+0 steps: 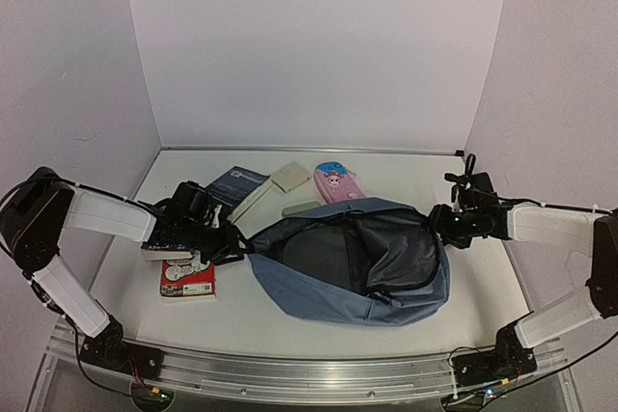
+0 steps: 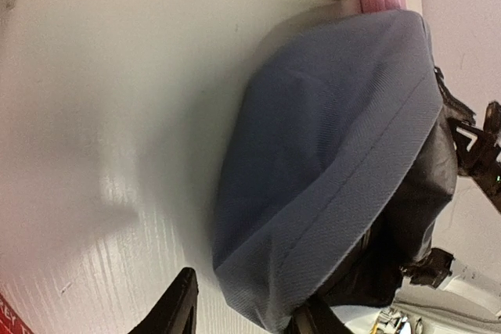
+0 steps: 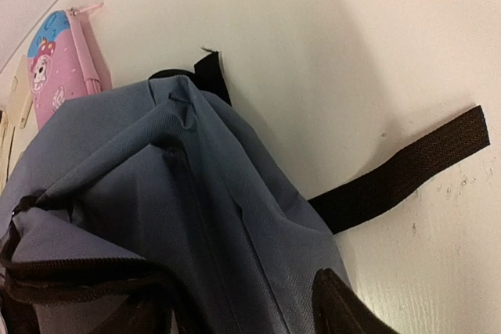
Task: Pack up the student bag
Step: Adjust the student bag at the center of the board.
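White table; student bag lies flat mid-table, main zip open, dark lining showing; left arm reaches in low from the left side, left gripper at the bag's left end, fingers spread either side of the fabric edge; right arm stretched level from the right, right gripper at the bag's right end, spread or pinching can't tell; pink pencil case just behind the bag

Pencil case behind student bag; book left (also behind)
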`<state>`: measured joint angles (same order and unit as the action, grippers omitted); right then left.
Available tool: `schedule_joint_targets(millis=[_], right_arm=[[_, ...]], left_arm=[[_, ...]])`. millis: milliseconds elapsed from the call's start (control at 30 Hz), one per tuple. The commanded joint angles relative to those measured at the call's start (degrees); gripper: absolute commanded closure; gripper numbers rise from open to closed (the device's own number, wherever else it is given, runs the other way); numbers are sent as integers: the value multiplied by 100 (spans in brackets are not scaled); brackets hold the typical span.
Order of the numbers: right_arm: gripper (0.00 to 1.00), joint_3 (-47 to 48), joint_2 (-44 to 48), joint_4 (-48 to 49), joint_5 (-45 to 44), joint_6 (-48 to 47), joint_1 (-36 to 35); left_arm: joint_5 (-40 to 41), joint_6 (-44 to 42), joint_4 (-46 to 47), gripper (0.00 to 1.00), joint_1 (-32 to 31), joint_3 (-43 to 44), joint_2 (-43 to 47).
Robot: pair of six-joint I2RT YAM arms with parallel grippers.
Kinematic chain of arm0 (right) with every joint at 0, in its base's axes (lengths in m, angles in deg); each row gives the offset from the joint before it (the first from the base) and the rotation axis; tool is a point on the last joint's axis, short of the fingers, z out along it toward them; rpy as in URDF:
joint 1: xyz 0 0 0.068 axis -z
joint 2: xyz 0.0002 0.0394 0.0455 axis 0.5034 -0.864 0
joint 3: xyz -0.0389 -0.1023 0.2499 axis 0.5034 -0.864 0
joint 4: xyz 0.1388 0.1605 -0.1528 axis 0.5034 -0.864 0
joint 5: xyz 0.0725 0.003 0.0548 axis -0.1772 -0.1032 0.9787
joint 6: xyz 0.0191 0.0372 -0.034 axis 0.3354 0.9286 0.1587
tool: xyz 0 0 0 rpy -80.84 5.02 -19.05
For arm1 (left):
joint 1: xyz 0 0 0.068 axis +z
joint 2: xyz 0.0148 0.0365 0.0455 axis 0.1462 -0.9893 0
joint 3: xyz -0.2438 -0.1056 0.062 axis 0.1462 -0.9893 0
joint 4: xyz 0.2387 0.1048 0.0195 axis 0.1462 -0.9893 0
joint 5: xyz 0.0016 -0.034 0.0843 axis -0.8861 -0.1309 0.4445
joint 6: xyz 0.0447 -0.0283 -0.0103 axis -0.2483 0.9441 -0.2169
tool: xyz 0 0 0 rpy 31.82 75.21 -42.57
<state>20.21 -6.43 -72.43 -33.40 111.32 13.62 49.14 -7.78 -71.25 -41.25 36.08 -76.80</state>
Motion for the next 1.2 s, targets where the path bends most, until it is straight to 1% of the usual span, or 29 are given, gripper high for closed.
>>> schedule_joint_targets(millis=[0, 33, 100, 167, 267, 367, 533, 667, 767, 900, 1000, 1167], right_arm=[[34, 166, 183, -306, 102, -197, 61], [32, 185, 215, -334, 244, -249, 62], [27, 201, 334, -359, 582, -363, 64], [19, 214, 536, -358, 1087, -511, 65], [10, 256, 879, -353, 1672, -682, 65], [3, 292, 1235, -362, 1824, -737, 67], [2, 330, 1606, -362, 1906, -743, 65], [2, 371, 1790, -362, 1965, -719, 64], [2, 393, 1973, -362, 1972, -705, 62], [2, 376, 2107, -362, 2000, -688, 62], [2, 367, 2127, -361, 2038, -682, 65], [2, 288, 2220, -354, 2021, -672, 62]], left_arm=[[329, 8, -384, 47, 24, 219, 279], [329, 16, -349, 39, 24, 213, 334], [267, 20, -171, 31, 24, 126, 498], [245, -18, -14, 24, 23, 58, 727], [221, -155, -108, 19, 25, 100, 1011], [219, -263, -372, 14, 32, 181, 1183], [357, -205, -580, 11, 58, 223, 1266], [651, -20, -859, 9, 264, 161, 1518], [1116, 205, -1224, 8, 611, 81, 1873], [1495, 619, -1334, 8, 1250, -213, 2503], [1472, 883, -1291, 7, 1848, -552, 2980], [968, 1245, -1208, 7, 2939, -1082, 3443]])
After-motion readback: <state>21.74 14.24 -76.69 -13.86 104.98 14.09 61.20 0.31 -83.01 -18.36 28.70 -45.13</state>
